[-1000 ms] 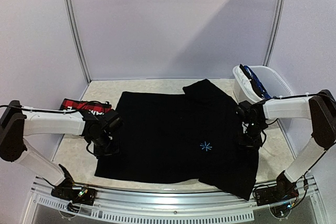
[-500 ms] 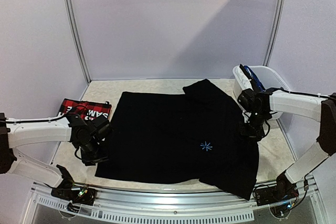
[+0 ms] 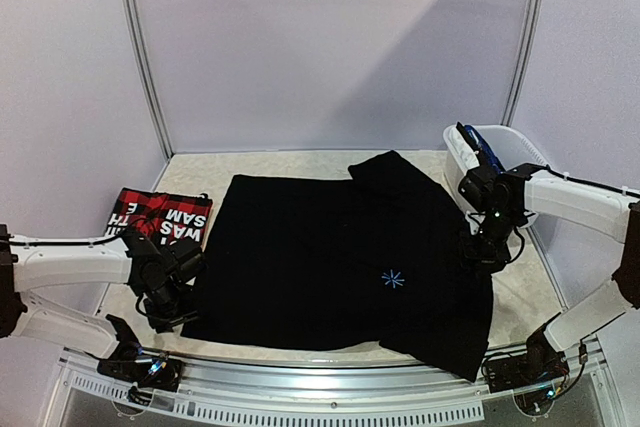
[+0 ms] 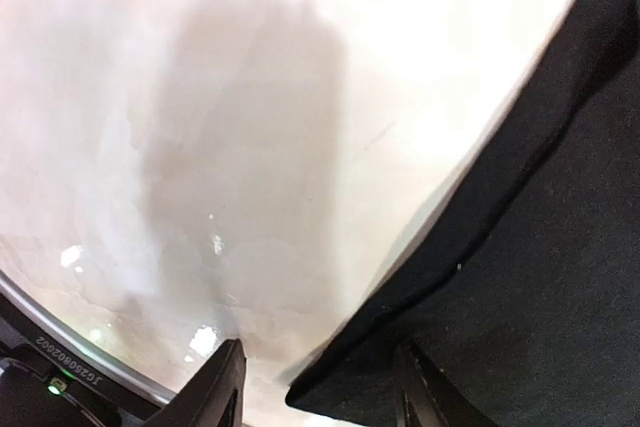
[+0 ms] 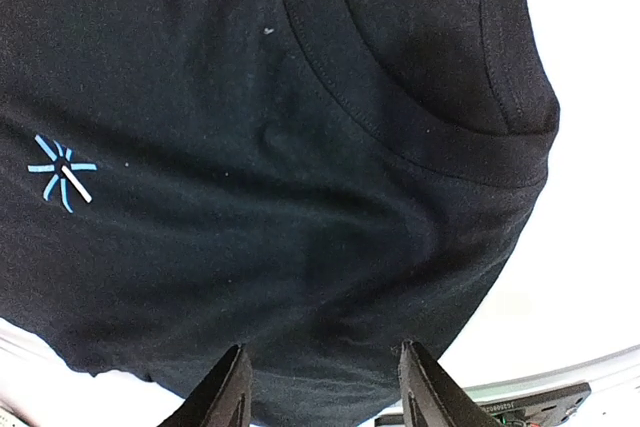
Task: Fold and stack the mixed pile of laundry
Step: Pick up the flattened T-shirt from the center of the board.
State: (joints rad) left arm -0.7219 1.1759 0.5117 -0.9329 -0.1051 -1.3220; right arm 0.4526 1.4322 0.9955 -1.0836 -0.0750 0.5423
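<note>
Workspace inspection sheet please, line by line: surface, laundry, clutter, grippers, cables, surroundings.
Surface: pale glossy table, no spills seen.
Job's things: black garment spread flat, far corner folded over; red-black plaid garment folded at far left.
Clutter: white basket at far right, blue item inside.
Grippers: left gripper fingers apart at the black garment's near-left corner; right gripper fingers apart over its collar side.
Cables: thin black cable along each arm.
Surroundings: plain pale walls, metal posts.

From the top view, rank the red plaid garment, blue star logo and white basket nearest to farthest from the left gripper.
From the left gripper:
1. Red plaid garment, just behind it.
2. Blue star logo, on the black shirt, centre.
3. White basket, far right corner.
</note>
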